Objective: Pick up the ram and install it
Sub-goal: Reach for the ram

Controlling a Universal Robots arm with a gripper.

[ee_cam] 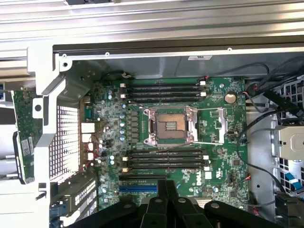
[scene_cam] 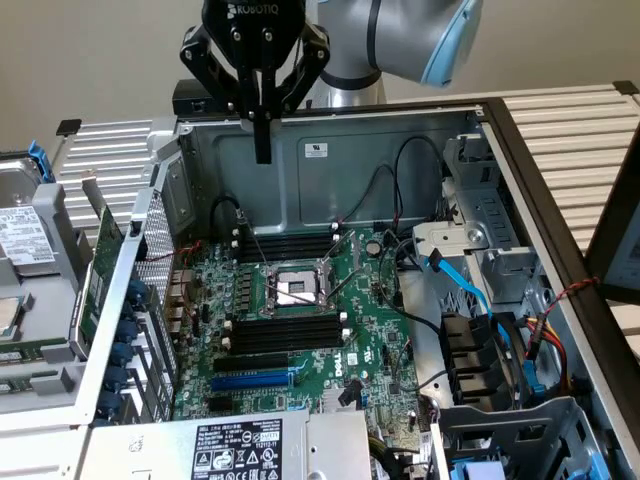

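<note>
The black gripper (scene_cam: 263,150) hangs above the far edge of an open computer case (scene_cam: 330,150); its two fingers are pressed together into one narrow point, with nothing between them; above it the arm's grey and light-blue joints rise out of frame.

Below the gripper, inside the case, lies a green motherboard (scene_cam: 375,345); at its middle sits a silver processor socket (scene_cam: 295,288); long black memory slots (scene_cam: 285,330) run in two banks, one on each side of the socket; a blue slot (scene_cam: 250,381) lies nearer the case's near edge. In the wrist view the closed fingertips (ee_cam: 166,190) sit over the motherboard edge by that blue slot.

The ram (scene_cam: 98,280), a long narrow green stick with a white label, is outside the case, just beside the perforated wall (scene_cam: 160,250) on the exterior view's left; it is well apart from the gripper; whether it leans on that wall or merely lies next to it cannot be told.

Blue cables (scene_cam: 465,285) loop through the drive bays along the case's edge on the exterior view's right; a labelled power supply (scene_cam: 235,450) fills the near edge; the case rests on a slatted table (scene_cam: 580,130).
</note>
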